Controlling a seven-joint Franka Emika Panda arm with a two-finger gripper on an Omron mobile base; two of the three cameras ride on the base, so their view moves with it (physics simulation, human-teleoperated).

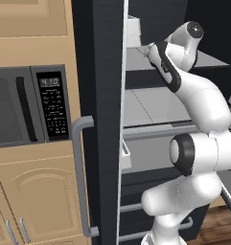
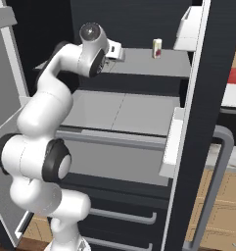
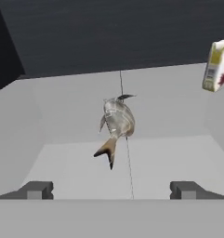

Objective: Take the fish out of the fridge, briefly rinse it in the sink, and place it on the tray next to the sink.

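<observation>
fish [image 3: 116, 123] lies mid fridge [image 1: 105, 95] shelf, tail twd gripper [image 3: 111, 190], jaws wide, nothing held. small carton [image 3: 217, 65] at shelf's right edge, label unreadable.

The fish [image 3: 115, 122] lies on a pale grey fridge shelf [image 3: 67, 121], its forked tail pointing toward the camera and its head toward the dark back wall. The gripper [image 3: 111, 189] hangs short of it with its two fingertips [image 3: 36, 189] spread wide, the fish centred between them but apart. A small carton [image 3: 217, 65] stands at the upper right.
</observation>
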